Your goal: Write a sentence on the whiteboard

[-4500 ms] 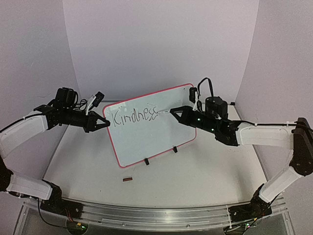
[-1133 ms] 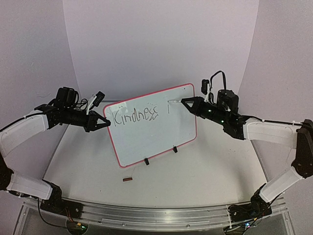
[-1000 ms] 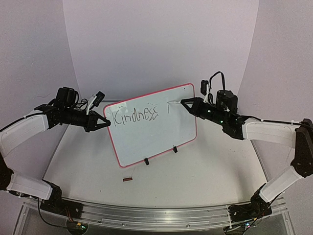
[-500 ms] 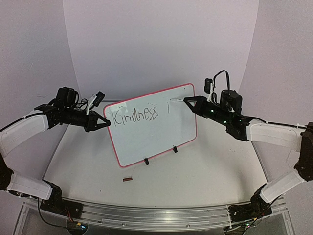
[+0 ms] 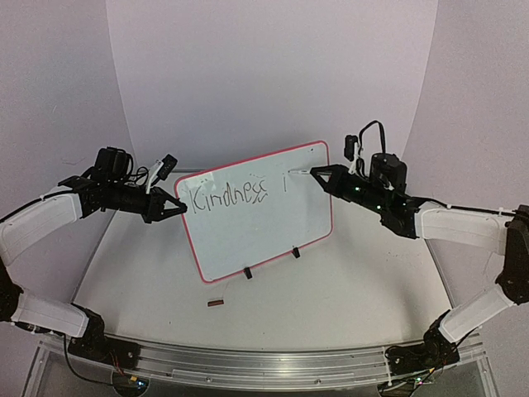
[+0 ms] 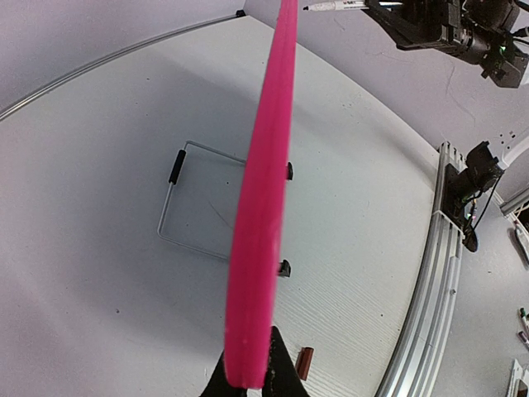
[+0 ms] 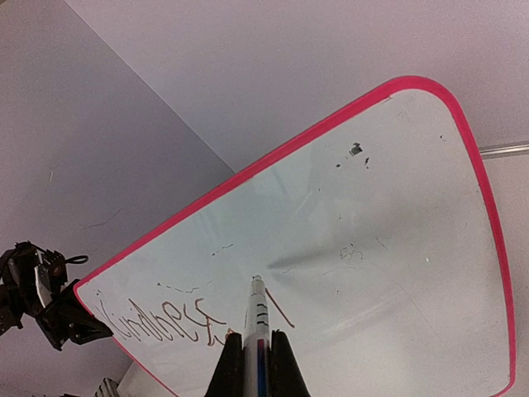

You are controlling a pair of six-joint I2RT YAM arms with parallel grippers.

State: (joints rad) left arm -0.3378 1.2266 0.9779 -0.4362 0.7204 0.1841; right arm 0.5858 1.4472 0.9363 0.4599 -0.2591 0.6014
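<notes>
The whiteboard (image 5: 264, 223) stands tilted at the table's middle on two black clip feet, its red rim edge-on in the left wrist view (image 6: 264, 190). The sentence (image 5: 227, 197) reads "Kindness" with one short stroke after it (image 7: 279, 310). My left gripper (image 5: 178, 208) is shut on the board's left rim (image 6: 248, 376). My right gripper (image 5: 318, 175) is shut on a white marker (image 7: 255, 322), its tip at the board's surface near the top of that stroke (image 5: 293, 173).
A small dark red marker cap (image 5: 216, 303) lies on the table in front of the board, also in the left wrist view (image 6: 304, 362). A wire stand (image 6: 198, 203) lies behind the board. A metal rail (image 5: 264, 364) runs along the near edge.
My right gripper finished "Kindness", moved right and drew a short vertical stroke. Over the last second it rose slightly, then settled with the tip near the stroke's top. The left arm has not moved.
</notes>
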